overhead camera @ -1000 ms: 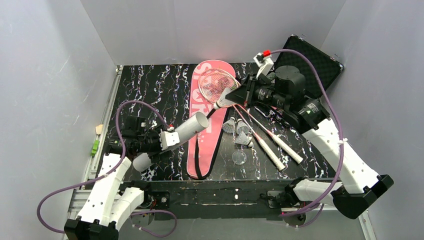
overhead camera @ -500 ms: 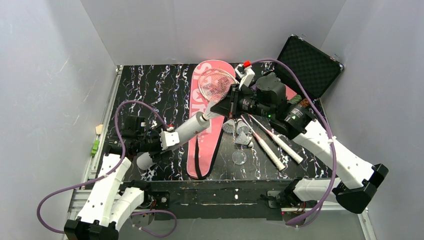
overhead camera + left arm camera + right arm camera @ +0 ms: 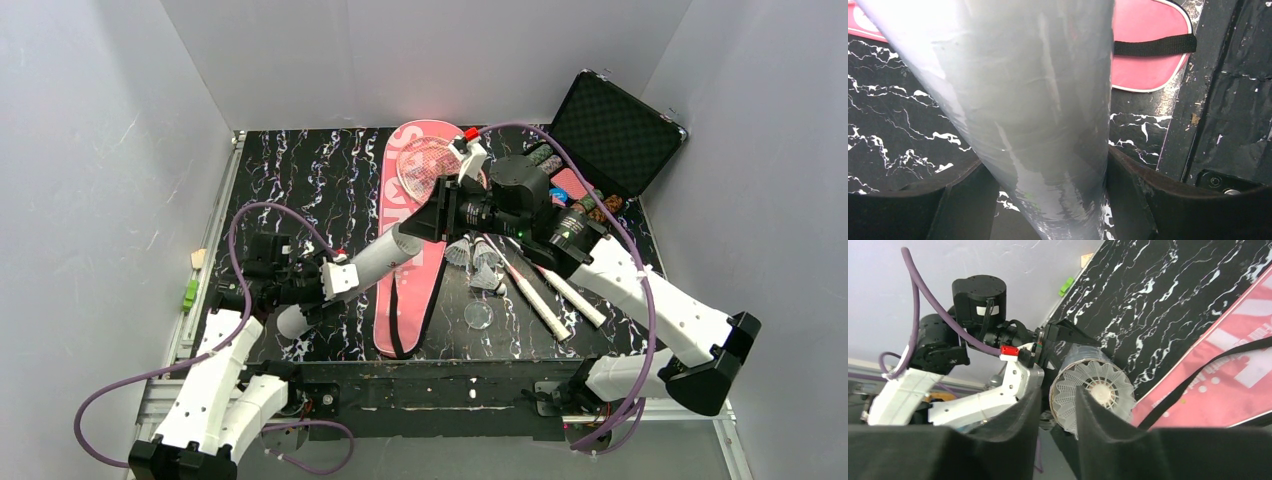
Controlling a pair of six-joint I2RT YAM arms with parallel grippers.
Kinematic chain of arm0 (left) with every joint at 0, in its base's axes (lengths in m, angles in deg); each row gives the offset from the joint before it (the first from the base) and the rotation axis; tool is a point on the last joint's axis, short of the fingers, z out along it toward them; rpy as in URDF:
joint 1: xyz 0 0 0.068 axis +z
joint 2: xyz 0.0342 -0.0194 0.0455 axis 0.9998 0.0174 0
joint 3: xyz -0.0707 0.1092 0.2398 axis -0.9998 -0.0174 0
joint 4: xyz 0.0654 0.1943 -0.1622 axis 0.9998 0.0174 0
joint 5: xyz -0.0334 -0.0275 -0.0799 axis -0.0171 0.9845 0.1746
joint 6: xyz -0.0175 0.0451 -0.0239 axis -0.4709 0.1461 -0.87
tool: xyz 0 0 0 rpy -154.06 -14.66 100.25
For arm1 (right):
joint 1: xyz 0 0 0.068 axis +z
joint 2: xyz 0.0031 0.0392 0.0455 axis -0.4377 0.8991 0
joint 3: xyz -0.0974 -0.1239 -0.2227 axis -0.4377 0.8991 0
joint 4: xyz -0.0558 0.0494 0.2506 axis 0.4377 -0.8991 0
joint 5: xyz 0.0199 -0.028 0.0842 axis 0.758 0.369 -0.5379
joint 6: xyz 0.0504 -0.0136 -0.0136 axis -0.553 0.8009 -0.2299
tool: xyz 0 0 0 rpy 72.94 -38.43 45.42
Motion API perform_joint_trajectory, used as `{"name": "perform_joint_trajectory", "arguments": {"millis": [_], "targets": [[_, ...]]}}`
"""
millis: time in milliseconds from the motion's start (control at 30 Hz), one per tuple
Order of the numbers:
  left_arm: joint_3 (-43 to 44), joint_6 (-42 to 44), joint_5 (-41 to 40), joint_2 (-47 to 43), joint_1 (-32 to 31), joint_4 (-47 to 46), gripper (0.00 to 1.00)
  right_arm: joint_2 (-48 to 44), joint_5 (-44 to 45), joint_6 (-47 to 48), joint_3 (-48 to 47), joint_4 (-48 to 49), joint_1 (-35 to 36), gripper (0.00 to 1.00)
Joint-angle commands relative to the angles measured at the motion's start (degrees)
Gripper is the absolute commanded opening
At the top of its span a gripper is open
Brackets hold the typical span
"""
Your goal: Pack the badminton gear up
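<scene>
Top view: the left end effector [image 3: 322,288] is clamped round the white tube [image 3: 378,256] and holds it slanted above the bench [image 3: 300,170]. The tube's open mouth points far-right, over the edge of the pink bag [image 3: 408,300]. The right end effector [image 3: 428,222] sits right at that mouth. Loose shuttlecocks [image 3: 487,268] lie on the bench just beside the bag, near the two rackets [image 3: 545,295]. Neither racket is bagged.

Left wrist view: the tube fills the frame, pressed between both fingers [image 3: 1158,200]. The bag and its black strap [image 3: 1153,46] lie beyond.

Right wrist view: one shuttlecock [image 3: 1093,390] is seated in the tube's mouth. The right fingers [image 3: 998,440] stand slightly apart, and I see nothing pinched between them.

Assessment: I judge the step in hand to be loading shuttlecocks into the tube, with this one just delivered. The next move calls for drawing the right arm straight back along the tube's line, clear of the feathers, then going for a loose shuttlecock while the left side keeps the tube steady
</scene>
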Motion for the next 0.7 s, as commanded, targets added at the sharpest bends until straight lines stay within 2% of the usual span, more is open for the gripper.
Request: {"name": "perform_joint_trajectory", "arguments": {"millis": [0, 67, 133, 367, 667], "targets": [[-0.8, 0.0, 2.4, -1.7, -0.3, -1.8, 0.66, -3.2, 1.5, 0.3, -0.4, 1.8, 0.2, 0.48], [-1.0, 0.1, 2.4, -1.9, -0.2, -1.8, 0.66, -4.7, 3.2, 1.6, -0.9, 0.3, 0.2, 0.55], [-0.7, -0.1, 2.5, -2.1, -0.2, -1.8, 0.66, -6.2, 4.9, 2.6, -1.0, -1.2, 0.0, 0.57], [0.0, -0.6, 4.0, -3.4, -0.3, -1.9, 0.66, -6.6, 10.8, 4.7, -0.1, -8.5, -0.8, 0.59], [0.9, -0.6, 6.0, -4.0, -0.2, -1.3, 0.67, -2.4, 8.4, 4.4, 0.9, -8.9, -0.8, 0.6]]}}
